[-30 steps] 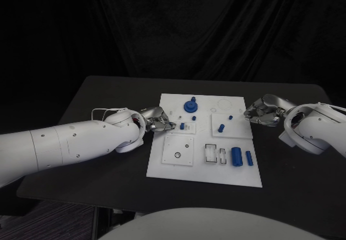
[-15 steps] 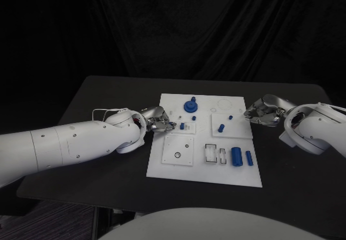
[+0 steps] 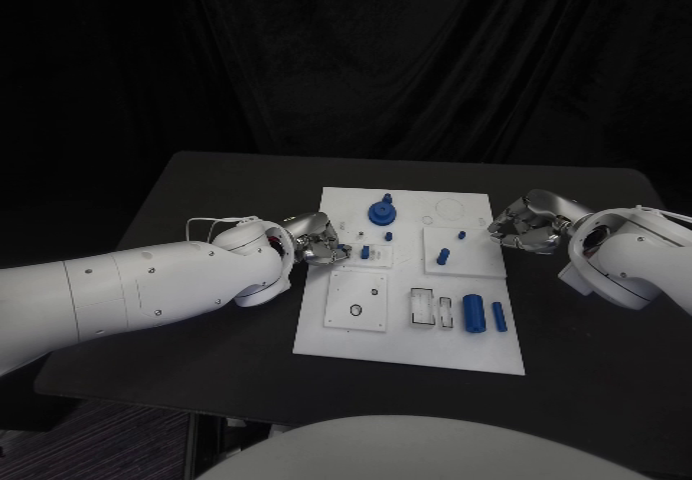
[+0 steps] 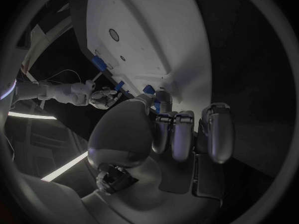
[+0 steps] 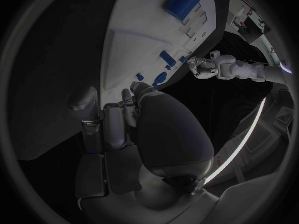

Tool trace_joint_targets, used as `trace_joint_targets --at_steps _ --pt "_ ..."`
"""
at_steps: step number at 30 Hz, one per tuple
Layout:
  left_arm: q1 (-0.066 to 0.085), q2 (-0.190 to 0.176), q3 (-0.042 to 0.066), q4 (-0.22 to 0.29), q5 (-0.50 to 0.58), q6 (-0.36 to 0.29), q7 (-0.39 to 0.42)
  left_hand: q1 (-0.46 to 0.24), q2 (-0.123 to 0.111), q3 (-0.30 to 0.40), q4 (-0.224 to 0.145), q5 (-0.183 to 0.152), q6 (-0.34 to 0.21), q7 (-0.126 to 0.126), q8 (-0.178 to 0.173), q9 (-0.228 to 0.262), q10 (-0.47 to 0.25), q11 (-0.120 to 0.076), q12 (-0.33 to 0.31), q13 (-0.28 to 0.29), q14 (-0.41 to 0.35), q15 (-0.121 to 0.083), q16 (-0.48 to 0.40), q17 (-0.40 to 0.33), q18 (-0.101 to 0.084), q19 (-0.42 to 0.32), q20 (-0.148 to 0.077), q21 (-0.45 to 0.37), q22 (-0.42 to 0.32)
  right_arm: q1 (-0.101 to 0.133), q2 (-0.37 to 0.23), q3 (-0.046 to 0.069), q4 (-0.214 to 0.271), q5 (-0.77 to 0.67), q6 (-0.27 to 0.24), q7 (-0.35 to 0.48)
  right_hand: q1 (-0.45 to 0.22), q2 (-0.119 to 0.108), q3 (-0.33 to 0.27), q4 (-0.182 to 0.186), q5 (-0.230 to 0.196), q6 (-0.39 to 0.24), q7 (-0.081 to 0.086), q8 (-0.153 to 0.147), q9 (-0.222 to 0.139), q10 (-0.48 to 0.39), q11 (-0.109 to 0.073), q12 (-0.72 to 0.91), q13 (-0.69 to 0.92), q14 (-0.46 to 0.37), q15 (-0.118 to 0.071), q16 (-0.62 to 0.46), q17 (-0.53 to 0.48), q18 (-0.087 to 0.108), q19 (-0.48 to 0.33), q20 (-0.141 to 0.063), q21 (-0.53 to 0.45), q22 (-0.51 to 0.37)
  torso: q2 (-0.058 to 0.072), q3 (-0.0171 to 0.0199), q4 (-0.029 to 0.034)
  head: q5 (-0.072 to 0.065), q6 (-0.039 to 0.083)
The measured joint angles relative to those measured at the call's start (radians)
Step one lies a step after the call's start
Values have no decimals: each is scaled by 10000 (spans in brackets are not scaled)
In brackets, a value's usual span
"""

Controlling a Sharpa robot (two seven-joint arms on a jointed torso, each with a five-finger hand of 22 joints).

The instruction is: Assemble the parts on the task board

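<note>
The white task board (image 3: 411, 340) was seen in the middle of the black table (image 3: 216, 330), with blue parts on it: a round knob (image 3: 381, 211) near its far edge and 2 cylinders (image 3: 473, 313) near its right edge. The left hand (image 3: 317, 241) was held at the board's left edge, fingers curled in; whether anything was pinched could not be told. The right hand (image 3: 525, 224) was held just off the board's right edge, fingers curled in on nothing.

A black surface (image 3: 216, 330) stands before a black curtain (image 3: 433, 80) that hangs in soft vertical folds across the whole back of the scene. Below the surface's near edge, a strip of dark floor (image 3: 101, 445) shows faint lines.
</note>
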Motion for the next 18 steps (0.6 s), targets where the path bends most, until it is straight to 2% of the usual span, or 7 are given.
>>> trace_joint_targets --at_steps 6,11,14,18 --pt "0 70 0 -71 0 115 -74 -184 -110 220 26 -345 -113 -121 -531 0 0 1 0 0 0 1 0 0 0 0 0 0 0 -11 8 0 -5 1 31 -12 0 0 22 1 0 0 0 0 0 0 0 3 -6 0 0 0 -4 -1 0 0 0 -1 5 -1 0 -11 0" --pt "0 147 0 -141 0 251 -99 -427 -33 358 30 -770 -171 -164 -647 0 -1 1 0 0 0 1 0 0 0 0 0 -41 0 -15 12 0 -11 1 53 -24 0 0 22 1 0 0 0 0 0 -36 36 1 -39 0 0 -41 -27 -1 0 0 -42 -1 13 -2 3 -30 0" --pt "0 190 0 -185 0 315 -106 -502 -28 369 40 -907 -218 -147 -716 0 -1 1 0 0 0 2 0 -1 0 0 1 -42 0 -17 17 0 -14 1 63 -31 0 0 22 1 0 0 0 0 0 -36 36 -23 -38 0 0 -41 -27 -1 0 0 -42 -1 14 -5 4 -36 0" --pt "0 232 9 -245 -1 383 -109 -829 30 373 43 -1514 -290 -117 -835 1 -1 2 0 0 1 2 0 -2 1 0 0 -42 0 -22 27 0 -23 1 74 -39 0 0 22 1 0 0 0 0 0 -36 36 -25 -38 0 0 -41 -27 -1 0 0 -42 -2 13 -6 0 -35 0"
